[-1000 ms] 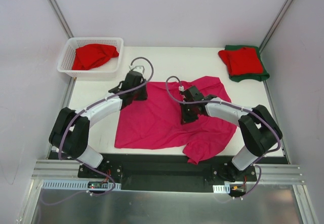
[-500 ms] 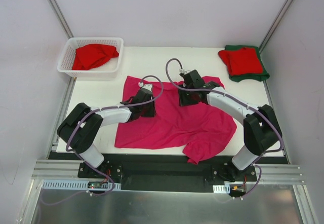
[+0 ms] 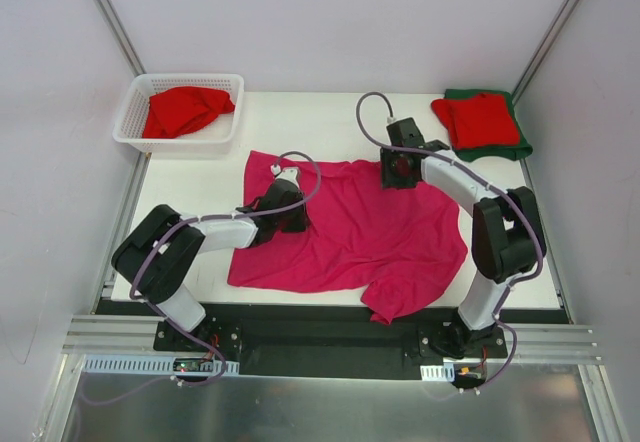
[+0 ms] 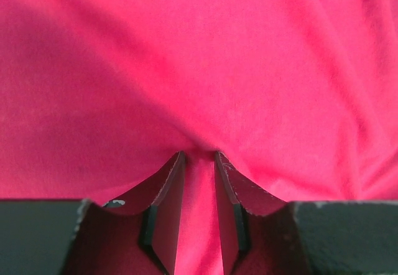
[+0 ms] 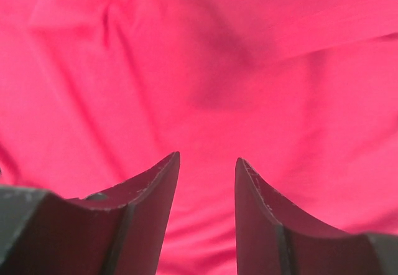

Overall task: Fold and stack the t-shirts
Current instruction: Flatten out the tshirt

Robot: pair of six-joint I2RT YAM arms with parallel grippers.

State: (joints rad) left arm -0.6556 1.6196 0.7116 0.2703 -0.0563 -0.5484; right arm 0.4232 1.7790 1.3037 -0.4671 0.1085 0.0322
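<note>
A magenta-pink t-shirt (image 3: 350, 237) lies spread over the middle of the table, its lower right corner hanging over the near edge. My left gripper (image 3: 292, 214) is low on its left part. In the left wrist view the gripper (image 4: 199, 153) is slightly open over a ridge of the pink cloth (image 4: 199, 57) that runs between the narrow jaws. My right gripper (image 3: 400, 170) hovers over the shirt's back edge. In the right wrist view the gripper (image 5: 207, 157) is open over the pink cloth (image 5: 205, 57), with nothing between its fingers.
A white lattice basket (image 3: 128, 120) at the back left holds a crumpled red t-shirt (image 3: 185, 110). At the back right a folded red t-shirt (image 3: 478, 119) lies on a dark green one (image 3: 495, 152). Booth walls rise close on both sides.
My right gripper opened and moved from the shirt's middle to its back right edge. The left gripper slid from the back left corner onto the cloth. The shirt's back edge now lies flatter.
</note>
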